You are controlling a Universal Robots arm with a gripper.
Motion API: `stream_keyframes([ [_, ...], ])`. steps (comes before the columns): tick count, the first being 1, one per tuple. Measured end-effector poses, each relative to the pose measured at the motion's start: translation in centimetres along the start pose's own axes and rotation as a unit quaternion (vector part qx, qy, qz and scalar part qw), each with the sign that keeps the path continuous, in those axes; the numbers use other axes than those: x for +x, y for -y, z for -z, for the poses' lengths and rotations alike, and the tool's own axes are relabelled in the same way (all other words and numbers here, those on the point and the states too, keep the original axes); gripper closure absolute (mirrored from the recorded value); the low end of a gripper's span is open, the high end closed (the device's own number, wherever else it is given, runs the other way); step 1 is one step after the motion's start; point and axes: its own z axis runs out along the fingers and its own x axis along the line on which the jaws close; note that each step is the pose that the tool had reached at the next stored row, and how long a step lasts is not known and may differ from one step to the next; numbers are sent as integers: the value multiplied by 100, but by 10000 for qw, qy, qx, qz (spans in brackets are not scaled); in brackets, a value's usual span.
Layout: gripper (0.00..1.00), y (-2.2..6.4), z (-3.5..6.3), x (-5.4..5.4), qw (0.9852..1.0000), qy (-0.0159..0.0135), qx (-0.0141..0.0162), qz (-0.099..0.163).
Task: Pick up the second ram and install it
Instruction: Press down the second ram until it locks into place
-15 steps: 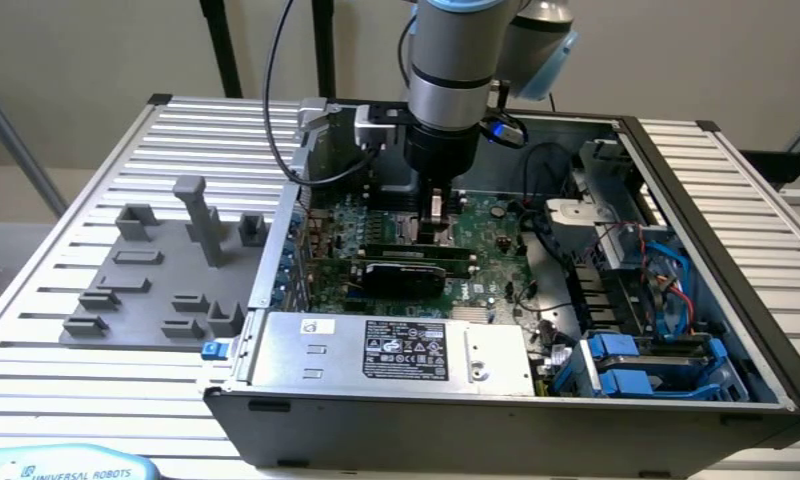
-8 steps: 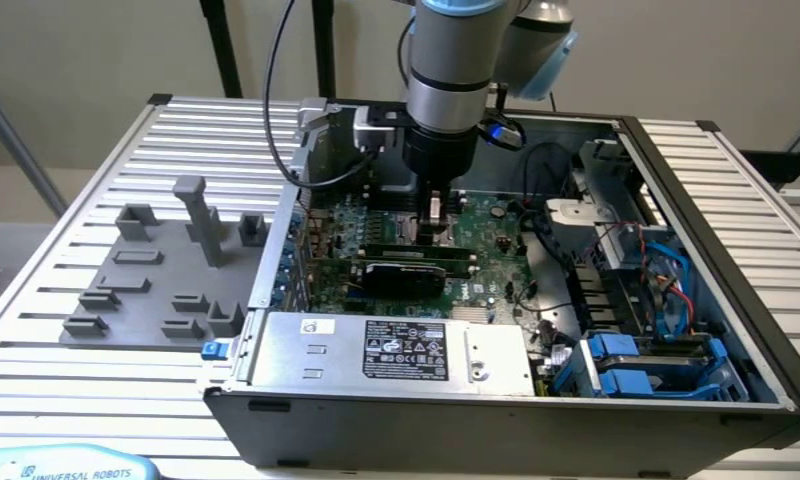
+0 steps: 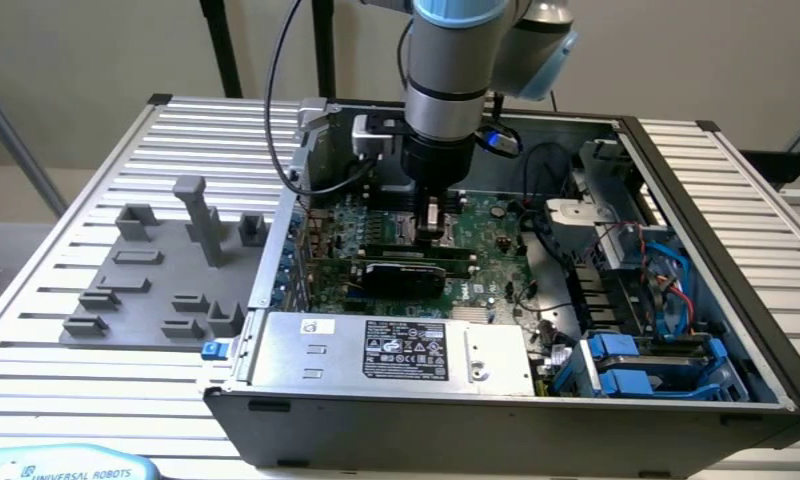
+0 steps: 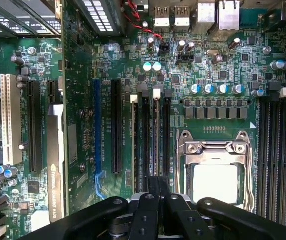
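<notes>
Exterior view shows the arm reaching down into an open computer case (image 3: 720, 300) on a slatted counter (image 3: 53, 330), its end effector (image 3: 432, 232) low over the motherboard (image 3: 494, 250), just above a black expansion card (image 3: 403, 272). Grey holder blocks (image 3: 173, 270) sit on a mat at the exterior view's left, and a silver power supply (image 3: 387, 352) lies at the case's near edge. Wrist view looks straight down on the board: the end effector (image 4: 156, 192) is fully closed, its fingers (image 4: 153, 187) pressed together over the bank of memory slots (image 4: 150, 135) beside the CPU socket (image 4: 214, 170). The second ram (image 4: 156, 132) appears to stand edge-on in one of those slots, directly beneath the fingertips; whether they touch it cannot be told.
</notes>
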Motion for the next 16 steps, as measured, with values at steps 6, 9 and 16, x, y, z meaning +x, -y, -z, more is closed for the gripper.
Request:
stream_keyframes([
  [6, 89, -9, -63, -1, 10000, 2, 4, 1],
  [9, 89, -12, -6, -2, 10000, 10, 1, -2],
  [16, 89, -10, 115, 1, 10000, 5, -8, 0],
])
